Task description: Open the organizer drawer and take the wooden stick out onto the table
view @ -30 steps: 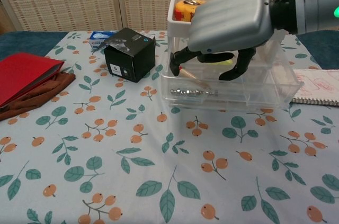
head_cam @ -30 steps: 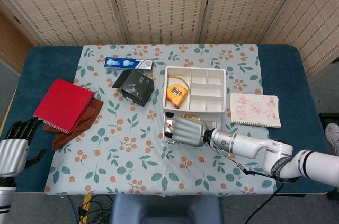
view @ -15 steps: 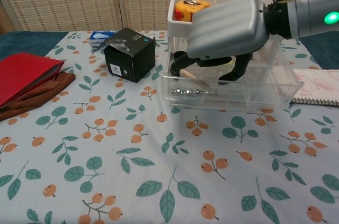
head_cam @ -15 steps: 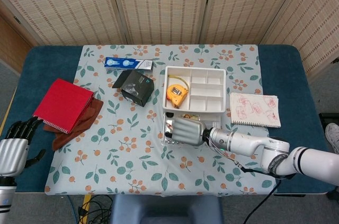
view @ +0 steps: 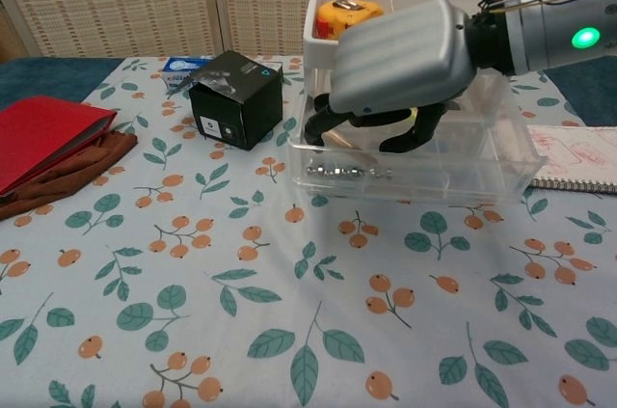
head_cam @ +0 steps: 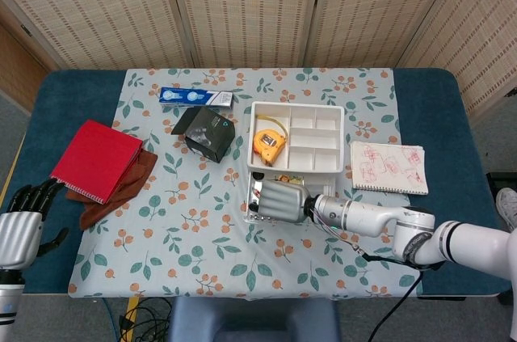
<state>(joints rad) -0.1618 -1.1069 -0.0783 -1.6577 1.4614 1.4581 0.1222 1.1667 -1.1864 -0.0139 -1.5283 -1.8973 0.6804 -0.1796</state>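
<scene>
The white organizer (head_cam: 252,136) stands mid-table with its clear drawer (view: 482,162) pulled out toward me. My right hand (view: 400,56) reaches down into the drawer, fingers curved and apart from the thumb, with nothing plainly pinched. Much of the wooden stick (view: 333,136) shows under the fingers at the drawer's left. In the head view the right hand (head_cam: 281,200) covers most of the drawer. My left hand (head_cam: 20,225) hangs with spread fingers off the table's front-left corner, holding nothing.
A metal chain-like piece (view: 347,172) lies at the drawer's front. An orange tape measure (head_cam: 269,141) sits in the organizer's top tray. A black box (head_cam: 210,133), a blue carton (head_cam: 195,97), a red notebook (head_cam: 95,160) on brown cloth, and a sketch pad (head_cam: 389,167) surround it.
My right hand has moved left and lower into the drawer. The drawer has slid slightly. The left hand has not moved.
</scene>
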